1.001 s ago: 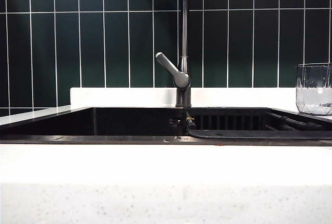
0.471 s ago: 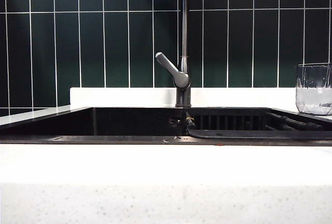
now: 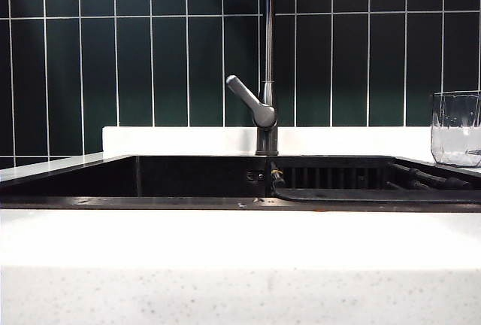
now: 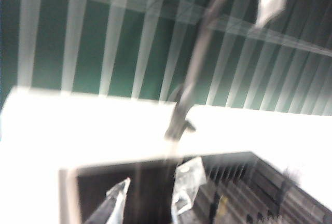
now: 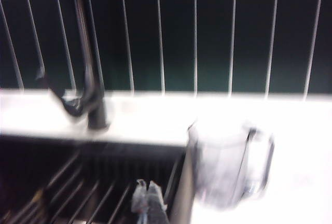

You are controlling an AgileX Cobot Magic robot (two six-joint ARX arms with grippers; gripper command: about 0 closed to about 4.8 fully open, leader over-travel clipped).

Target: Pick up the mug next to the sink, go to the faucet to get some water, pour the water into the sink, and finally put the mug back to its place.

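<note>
Dark green tiles back our white counter (image 3: 240,242). Our left fingers (image 4: 150,195) stand apart, empty, above the sink (image 3: 188,178) facing the faucet (image 3: 267,77). Our right fingers (image 5: 148,195) are pressed together, empty, near the mug (image 5: 231,164).

Dark green wall tiles (image 3: 150,62) behind, tall and narrow, set upright with thin white grout lines; one horizontal grout line near 12 o'clock, high in the exterior view. Below them, a low white upstand (image 3: 180,141) running from about 9 o'clock across to 3 o'clock. White speckled stone counter (image 3: 240,280) filling the band at 6 o'clock, brightly lit along its upper part, flecked grey lower down. Same tiles (image 4: 88,42) blurred and slanted in the left wrist view, above an overexposed white ledge (image 4: 78,115). Tiles (image 5: 218,32) darker in the right wrist view, with pale counter (image 5: 301,182) at 4 o'clock.
</note>
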